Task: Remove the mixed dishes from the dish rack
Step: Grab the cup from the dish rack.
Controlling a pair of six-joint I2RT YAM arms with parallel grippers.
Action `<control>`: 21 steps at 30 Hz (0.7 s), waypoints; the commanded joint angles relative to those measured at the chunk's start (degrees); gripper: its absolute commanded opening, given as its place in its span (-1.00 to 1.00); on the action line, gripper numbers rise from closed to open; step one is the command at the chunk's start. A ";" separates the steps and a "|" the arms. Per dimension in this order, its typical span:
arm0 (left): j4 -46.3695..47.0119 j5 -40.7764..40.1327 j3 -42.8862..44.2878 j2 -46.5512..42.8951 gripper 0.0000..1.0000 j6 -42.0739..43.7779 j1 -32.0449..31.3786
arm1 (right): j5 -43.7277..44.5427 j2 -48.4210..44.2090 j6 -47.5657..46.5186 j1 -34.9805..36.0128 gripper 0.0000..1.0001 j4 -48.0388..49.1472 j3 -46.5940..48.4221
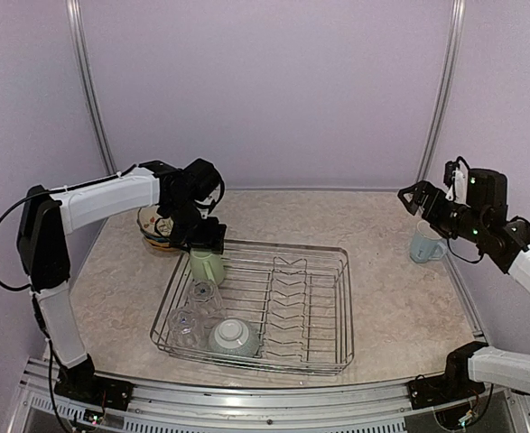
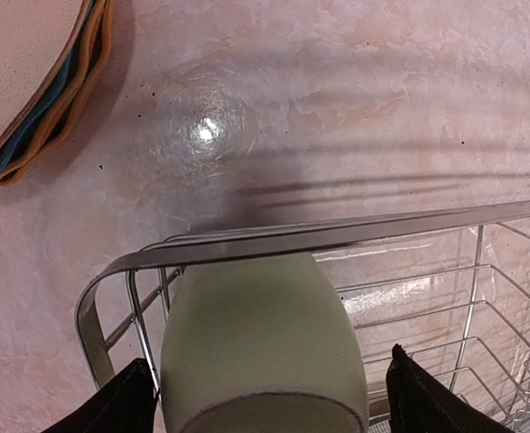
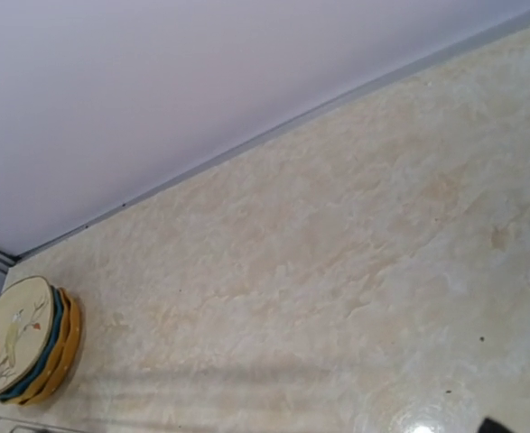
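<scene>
The dish rack (image 1: 323,307), a wide basket of shiny silver wire with sloping sides and rows of upright prongs, sat in the middle of the pale marbled table (image 1: 382,298). Furthest left, outside the rack and just beyond its far left corner, lay the stack of plates (image 1: 150,231). A cream plate with a leafy drawing was on top, over a blue one and wavy-edged yellow ones. Next came the left gripper (image 1: 206,244), reaching down over that corner of the rack. Its dark fingers (image 2: 125,401) stood apart on either side of the pale green mug (image 2: 260,352), with a thin gap showing on each flank. The mug was matte, smooth and barrel-shaped, standing inside the rack right against the rounded rim wire. Nearer the front of the rack stood two clear glasses (image 1: 203,293). Just to their right was the pale grey-green bowl (image 1: 234,336), round, glossy and turned upside down. The right half of the rack showed only bare prongs and wire. On the table to the right of the rack stood the light blue mug (image 1: 424,244), upright. The right gripper (image 1: 413,194) hung above and slightly behind it, its fingers spread apart with nothing between them.
</scene>
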 commanded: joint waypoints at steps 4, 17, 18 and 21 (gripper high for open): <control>-1.87 -2.19 1.75 2.32 0.66 0.13 -1.64 | 2.52 1.44 -3.42 0.29 1.00 -4.80 1.76; -3.48 -1.33 4.05 8.00 0.75 0.57 -1.70 | -3.53 0.67 -4.12 0.33 1.00 -1.06 -0.53; -3.58 -1.22 4.23 8.17 0.74 0.65 -1.72 | -3.71 0.84 -3.99 0.34 1.00 -0.98 -0.60; -3.61 -0.86 4.44 8.29 0.67 0.81 -1.72 | -4.47 1.09 -3.63 0.39 1.00 -0.38 -1.03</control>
